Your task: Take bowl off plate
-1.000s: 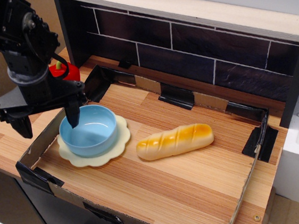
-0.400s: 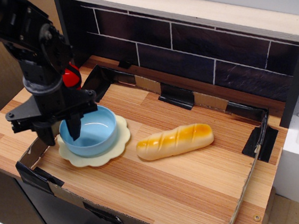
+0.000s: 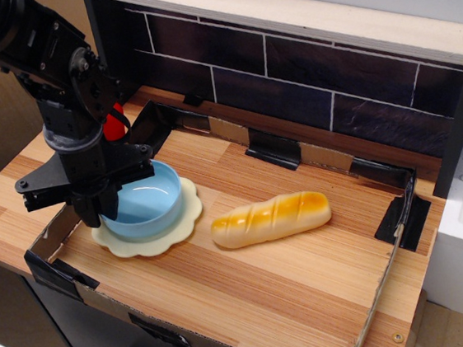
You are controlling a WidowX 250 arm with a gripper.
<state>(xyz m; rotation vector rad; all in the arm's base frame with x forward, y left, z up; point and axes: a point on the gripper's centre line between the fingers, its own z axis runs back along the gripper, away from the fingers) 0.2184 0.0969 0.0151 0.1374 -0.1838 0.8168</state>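
The light-blue bowl sits on the cream scalloped plate at the left of the wooden board. My gripper reaches down over the bowl's left rim. One finger is inside the bowl and the other outside, and they are closed tight on the rim. The bowl still rests on the plate. My black arm hides the bowl's left edge and part of the plate.
A glossy bread loaf lies right of the plate. A low cardboard wall with black tape rings the board. A red object shows behind my arm. A dark tiled wall stands at the back.
My gripper has moved right and down onto the bowl's left rim, and its fingers have gone from wide open to closed on the rim. The bowl has shifted slightly on the plate.
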